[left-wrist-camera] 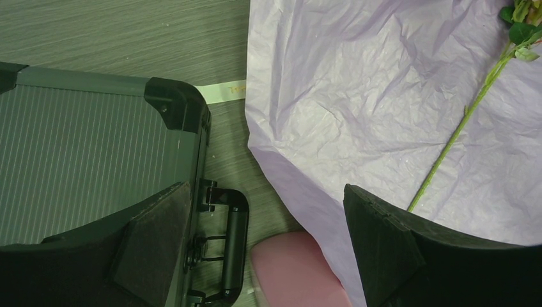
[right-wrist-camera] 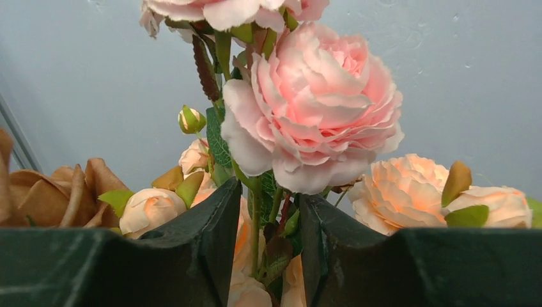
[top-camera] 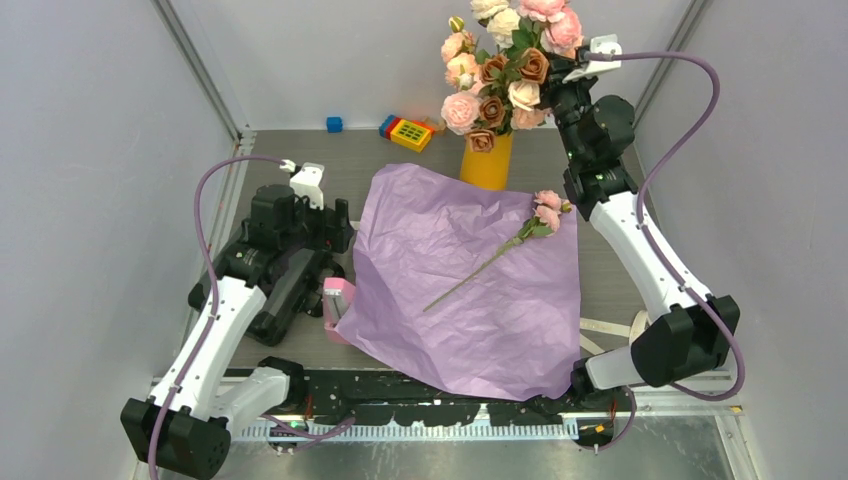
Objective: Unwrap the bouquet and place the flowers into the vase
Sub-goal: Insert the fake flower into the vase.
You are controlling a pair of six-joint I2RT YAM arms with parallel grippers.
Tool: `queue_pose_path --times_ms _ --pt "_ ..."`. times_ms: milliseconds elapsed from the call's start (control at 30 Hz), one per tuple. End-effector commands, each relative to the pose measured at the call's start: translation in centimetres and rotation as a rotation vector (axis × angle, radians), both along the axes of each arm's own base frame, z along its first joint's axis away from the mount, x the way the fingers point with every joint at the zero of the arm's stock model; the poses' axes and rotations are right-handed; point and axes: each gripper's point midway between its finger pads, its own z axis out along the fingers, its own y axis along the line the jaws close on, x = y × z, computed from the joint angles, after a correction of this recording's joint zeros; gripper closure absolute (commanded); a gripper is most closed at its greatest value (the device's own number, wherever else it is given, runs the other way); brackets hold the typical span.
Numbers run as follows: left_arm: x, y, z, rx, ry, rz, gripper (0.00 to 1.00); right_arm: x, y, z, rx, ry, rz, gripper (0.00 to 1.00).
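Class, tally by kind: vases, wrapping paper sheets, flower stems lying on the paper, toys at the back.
Yellow-orange cylindrical vase: 1
Crinkled lilac paper sheet: 1
Green rose stem on paper: 1
Plastic toys: 2
Total: 5

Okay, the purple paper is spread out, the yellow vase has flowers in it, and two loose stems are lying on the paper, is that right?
Not quite: only one loose stem lies on the purple paper, as the top external view shows. The rest holds: the paper is spread out and the yellow vase has flowers in it.
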Motion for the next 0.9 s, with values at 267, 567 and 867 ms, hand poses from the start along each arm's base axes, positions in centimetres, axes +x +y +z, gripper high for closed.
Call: queue_pose_path --times_ms 267,567,867 --pt "0.2 -0.1 1.4 -0.025 -0.058 -0.004 0.08 -4.4 -1.3 4.1 0.036 -0.106 -0.011 0.48" --pt "0.2 -0.1 1.6 -0.026 -0.063 -0.003 0.08 -4.6 -2.1 3.3 0.005 -0.051 -0.055 0.37" --pt "0.2 -0.1 1.5 -0.025 -0.063 -0.001 0.08 -7.1 -2.3 2.9 0.020 -0.030 -0.021 0.26"
